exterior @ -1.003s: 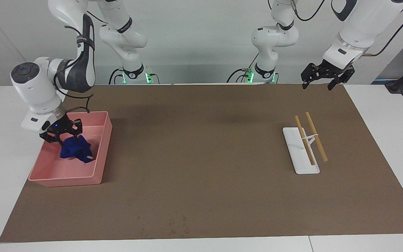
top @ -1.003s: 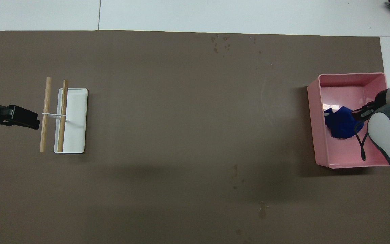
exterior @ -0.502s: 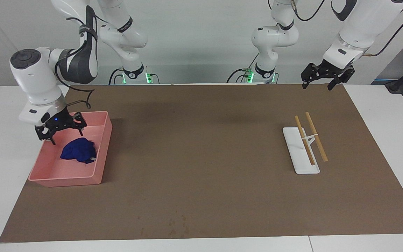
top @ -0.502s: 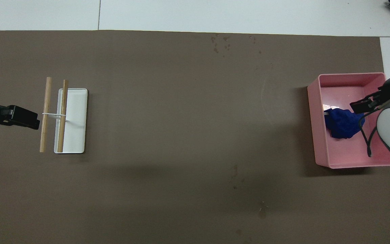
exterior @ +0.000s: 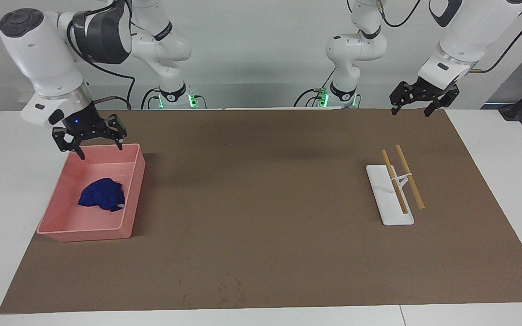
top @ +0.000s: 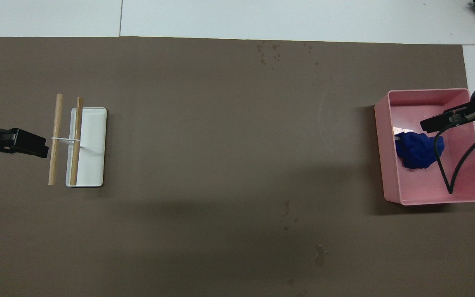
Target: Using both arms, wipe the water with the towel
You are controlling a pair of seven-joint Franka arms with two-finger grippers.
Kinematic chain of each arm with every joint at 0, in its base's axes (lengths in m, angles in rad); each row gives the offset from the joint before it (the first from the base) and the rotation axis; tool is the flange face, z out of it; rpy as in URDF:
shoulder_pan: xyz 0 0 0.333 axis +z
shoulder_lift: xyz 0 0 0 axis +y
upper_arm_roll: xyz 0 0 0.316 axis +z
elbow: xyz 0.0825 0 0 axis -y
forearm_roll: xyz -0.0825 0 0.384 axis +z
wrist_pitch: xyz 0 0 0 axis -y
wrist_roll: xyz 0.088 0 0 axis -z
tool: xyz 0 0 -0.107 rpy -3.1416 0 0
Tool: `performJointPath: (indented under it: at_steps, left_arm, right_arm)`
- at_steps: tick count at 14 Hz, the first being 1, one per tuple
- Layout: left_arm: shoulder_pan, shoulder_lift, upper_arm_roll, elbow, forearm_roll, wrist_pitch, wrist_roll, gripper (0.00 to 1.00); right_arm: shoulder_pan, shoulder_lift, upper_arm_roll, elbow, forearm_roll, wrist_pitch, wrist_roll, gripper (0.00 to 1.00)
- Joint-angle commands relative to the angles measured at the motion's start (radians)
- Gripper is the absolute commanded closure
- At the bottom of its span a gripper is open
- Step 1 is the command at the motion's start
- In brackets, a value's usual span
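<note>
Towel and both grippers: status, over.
Right gripper open, empty, raised over pink tray. Left gripper open, empty, waiting above the mat at its own end. Towel bunched inside the tray, released. Nothing in the way.

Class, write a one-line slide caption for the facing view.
Open right gripper hangs over the pink plastic tray holding the crumpled royal-blue towel; open left gripper waits above the brown mat.

The towel point(top: 417, 150) (blue, crumpled) lies in the pink tray point(top: 431, 200).
</note>
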Motion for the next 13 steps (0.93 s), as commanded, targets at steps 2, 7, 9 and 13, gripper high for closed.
performJointPath:
  at_steps: [2,7,9,13]
  left_arm:
    - [-0.002,-0.028,0.003,-0.028,0.013,-0.006,0.009,0.0]
    - [-0.002,-0.028,0.003,-0.027,0.013,-0.006,0.009,0.0]
    - [-0.002,-0.028,0.003,-0.028,0.013,-0.006,0.009,0.0]
    - [-0.002,-0.028,0.003,-0.028,0.013,-0.006,0.009,0.0]
  right_arm:
    - [-0.003,0.004,0.006,0.056,0.079,-0.138,0.069,0.0]
    - [0.008,-0.016,0.011,0.094,0.121,-0.22,0.072,0.0]
    - [0.006,-0.02,0.009,0.096,0.124,-0.235,0.072,0.0]
    - [0.008,-0.035,0.009,0.094,0.121,-0.229,0.077,0.0]
